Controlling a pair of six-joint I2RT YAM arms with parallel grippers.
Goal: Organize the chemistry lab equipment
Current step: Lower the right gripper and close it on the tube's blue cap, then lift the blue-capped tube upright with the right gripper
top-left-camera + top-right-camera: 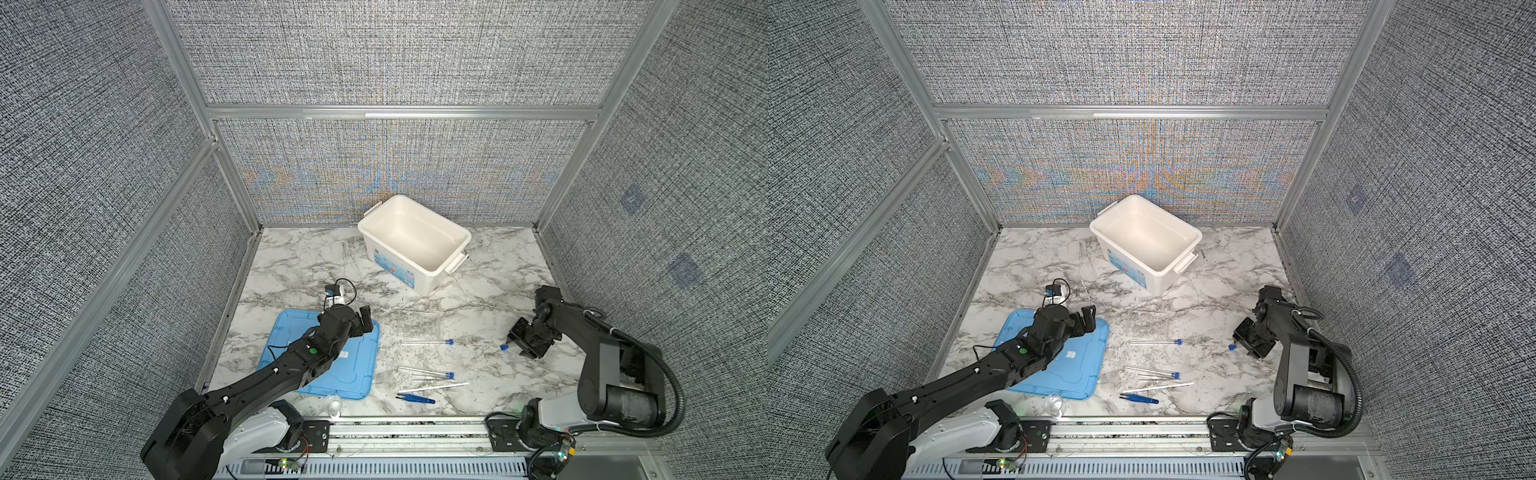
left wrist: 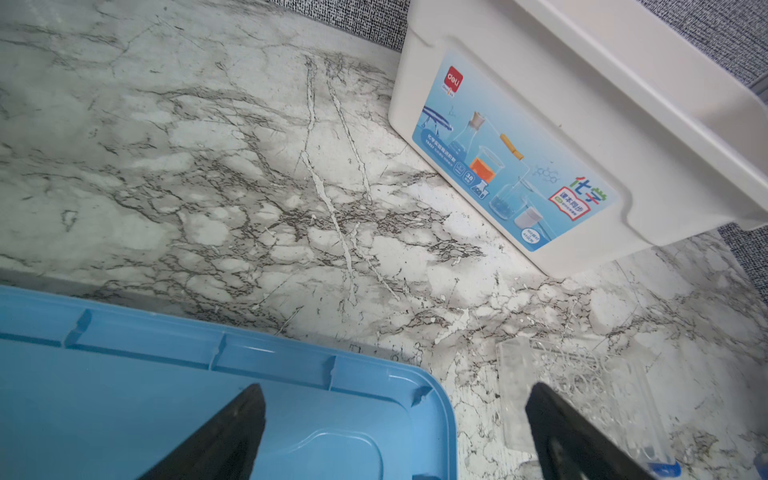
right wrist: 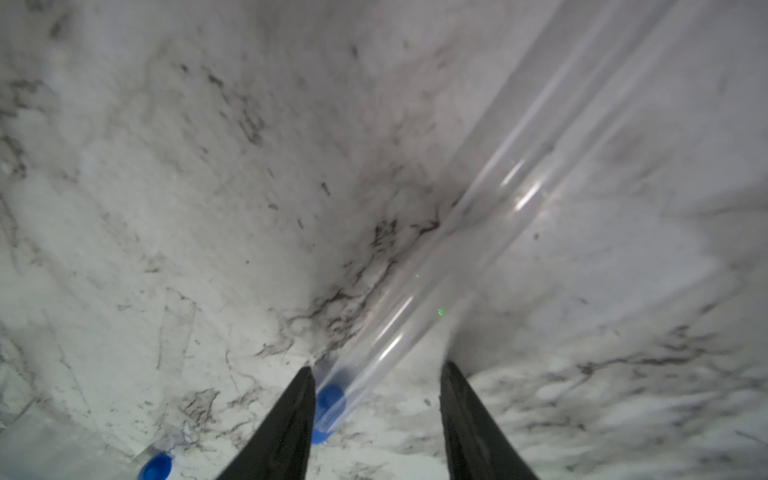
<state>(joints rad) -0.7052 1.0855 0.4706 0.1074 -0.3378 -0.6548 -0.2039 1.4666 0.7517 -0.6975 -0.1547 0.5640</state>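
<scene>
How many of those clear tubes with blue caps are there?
3. The first tube lies just in front of the clear rack, the second tube near the white stick, the third tube between the jaws of the right gripper. None looks hidden.

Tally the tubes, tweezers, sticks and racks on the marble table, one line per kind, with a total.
Blue-capped tubes: 3
Tweezers, namely blue tweezers and silver tweezers: 2
Thin white stick: 1
Clear rack: 1
Total: 7
</scene>
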